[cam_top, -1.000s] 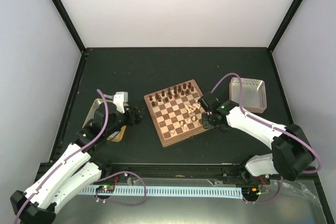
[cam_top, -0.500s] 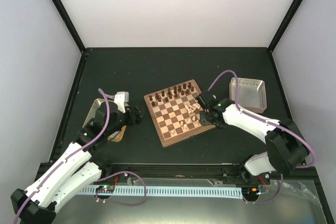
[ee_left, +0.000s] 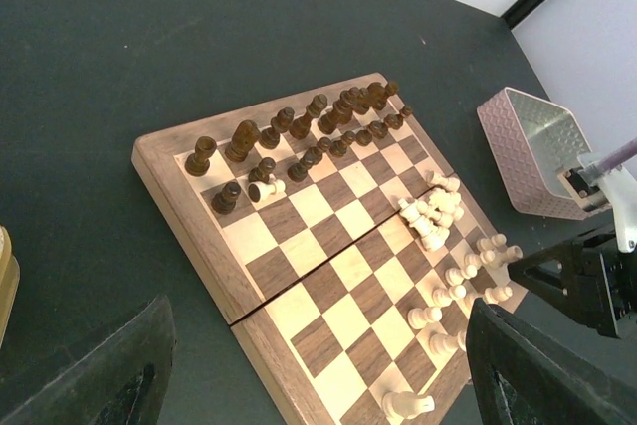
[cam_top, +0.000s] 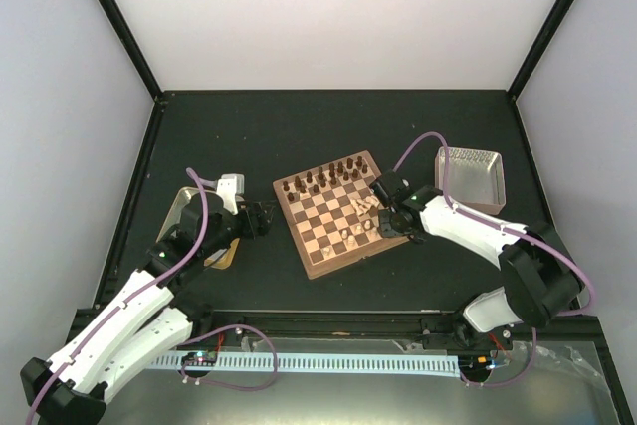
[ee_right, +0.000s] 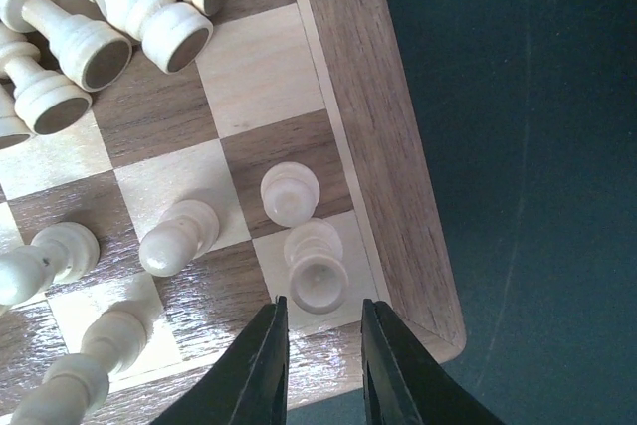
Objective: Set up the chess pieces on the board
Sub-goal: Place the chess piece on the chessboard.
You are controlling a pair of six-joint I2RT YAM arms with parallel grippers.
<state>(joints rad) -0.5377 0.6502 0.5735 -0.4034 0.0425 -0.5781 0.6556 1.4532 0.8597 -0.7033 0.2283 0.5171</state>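
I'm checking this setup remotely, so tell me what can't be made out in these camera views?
Top view: the cream chess pieces are too small to identify, and the right gripper covers some.
Right wrist view: most of the board is out of frame.
Left wrist view: the board's near corner is cut off by the bottom edge.

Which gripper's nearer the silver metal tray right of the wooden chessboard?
Right: right gripper over the chessboard edge facing the silver metal tray; left gripper beyond the opposite edge.
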